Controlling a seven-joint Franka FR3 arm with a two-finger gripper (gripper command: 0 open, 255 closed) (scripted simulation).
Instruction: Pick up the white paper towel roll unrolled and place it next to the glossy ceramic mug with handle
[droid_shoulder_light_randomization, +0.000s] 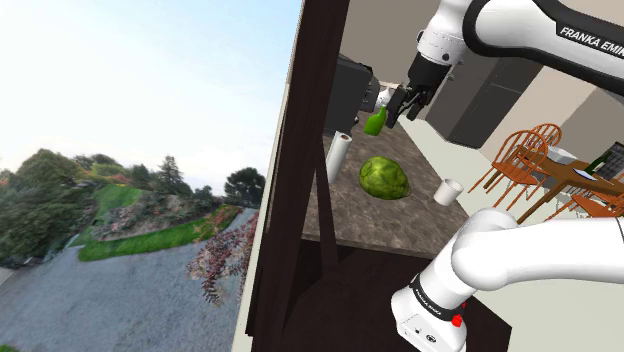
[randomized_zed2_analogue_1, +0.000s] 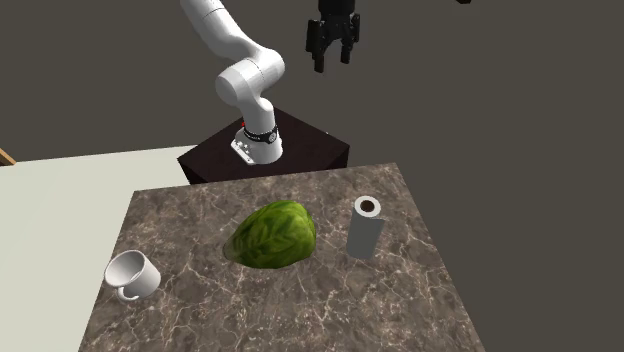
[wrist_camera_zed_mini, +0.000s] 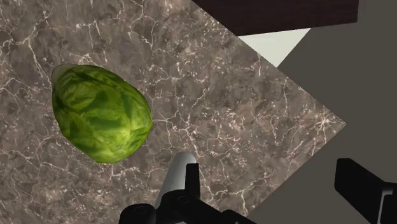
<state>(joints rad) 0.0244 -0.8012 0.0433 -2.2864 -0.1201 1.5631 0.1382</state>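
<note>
The white paper towel roll (randomized_zed2_analogue_1: 365, 226) stands upright on the marble table (randomized_zed2_analogue_1: 300, 310), near the edge at the second exterior view's right. In the shoulder view the roll (droid_shoulder_light_randomization: 340, 155) stands by the dark wall. A white mug (randomized_zed2_analogue_1: 132, 273) with a handle stands upright near the opposite side of the table, and it also shows in the shoulder view (droid_shoulder_light_randomization: 447, 191). My black gripper (randomized_zed2_analogue_1: 335, 58) hangs open high above the table, holding nothing. In the wrist view the roll (wrist_camera_zed_mini: 175, 181) shows partly behind one finger (wrist_camera_zed_mini: 189, 184).
A green leafy head (randomized_zed2_analogue_1: 272, 235) lies on the table between roll and mug. The dark stand (randomized_zed2_analogue_1: 300, 150) sits at the table's far edge in the second exterior view. Wooden chairs (droid_shoulder_light_randomization: 520, 155) and a dining table stand at the shoulder view's right.
</note>
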